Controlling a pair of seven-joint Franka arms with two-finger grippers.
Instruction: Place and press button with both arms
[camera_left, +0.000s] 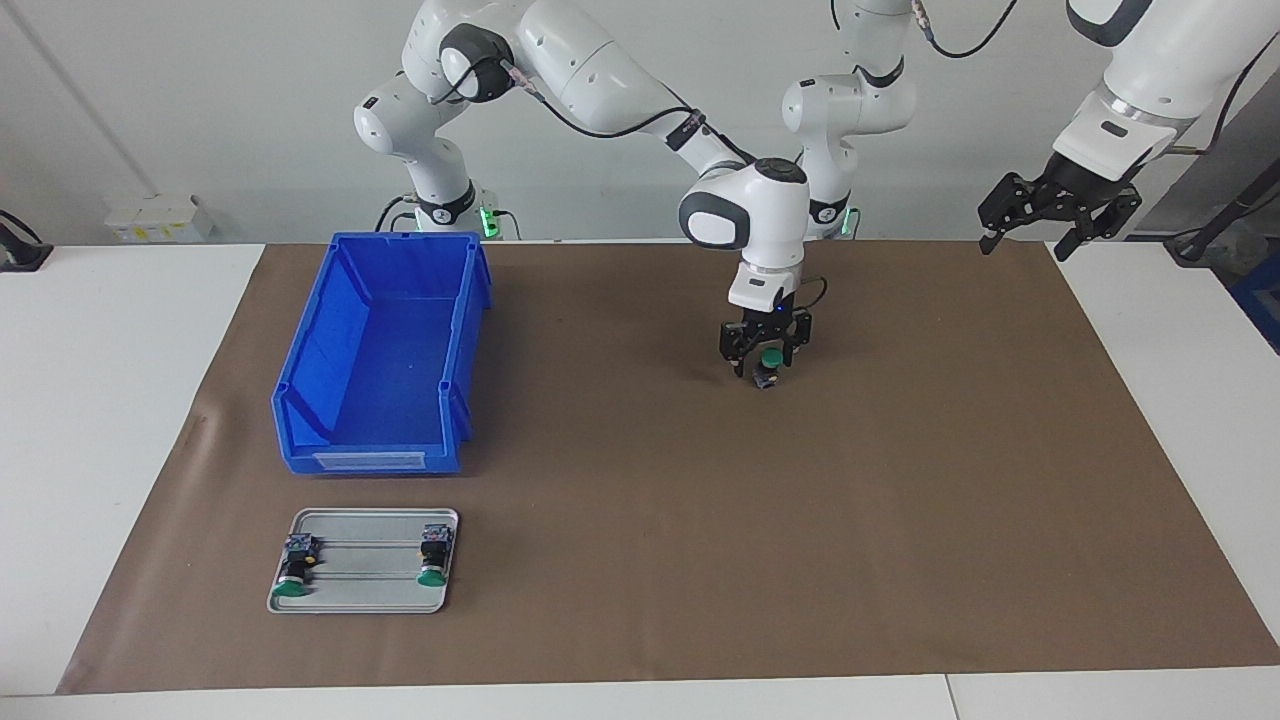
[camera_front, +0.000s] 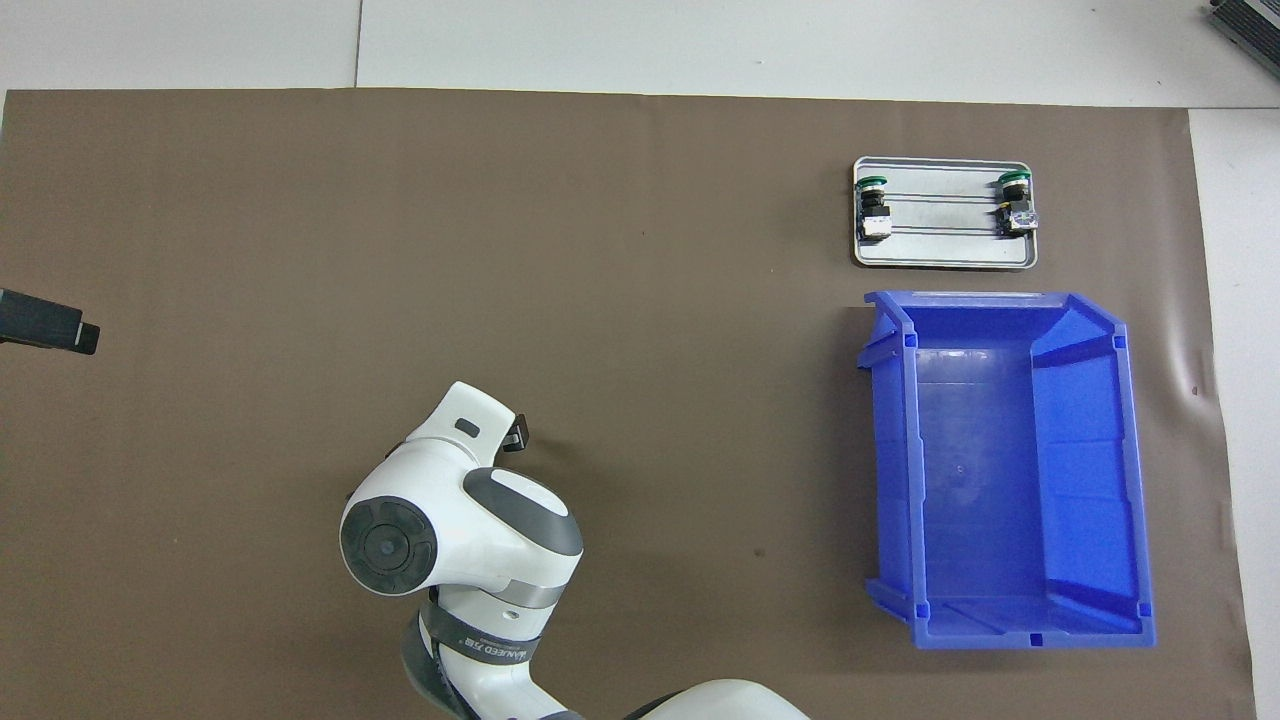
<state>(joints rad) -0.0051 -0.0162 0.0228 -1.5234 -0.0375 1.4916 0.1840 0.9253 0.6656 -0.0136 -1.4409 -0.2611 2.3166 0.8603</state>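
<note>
The right gripper (camera_left: 765, 352) is hanging low over the middle of the brown paper mat (camera_left: 900, 520), and its black fingers are sitting on either side of a small push-button with a green mushroom cap and short black body (camera_left: 768, 366). The button looks like it's touching the mat, a bit tilted, but I honestly can't tell if the fingers are actually pinching it or just framing it. From overhead the big white wrist is covering the whole thing, so only a sliver of black finger (camera_front: 517, 435) is poking out.

The left gripper (camera_left: 1050, 215) is waiting up in the air over the middle of the mat's side edge at the left arm's end, claws spread wide and holding nothing. In the overhead view it's cut off at the edge, just a dark block.

Over at the right arm's end, a flat silver metal tray (camera_left: 365, 600) is sitting near the mat's edge farthest from the robots, with two more green-capped buttons (camera_left: 296, 570) (camera_left: 433, 558) lying on their sides in it. A blue plastic open-front bin (camera_left: 385, 355) is standing just beside the tray, nearer the robots.

The mat is covering most of a white tabletop (camera_left: 110, 420), with a plain pale wall (camera_left: 200, 110) where the arm bases are standing.
</note>
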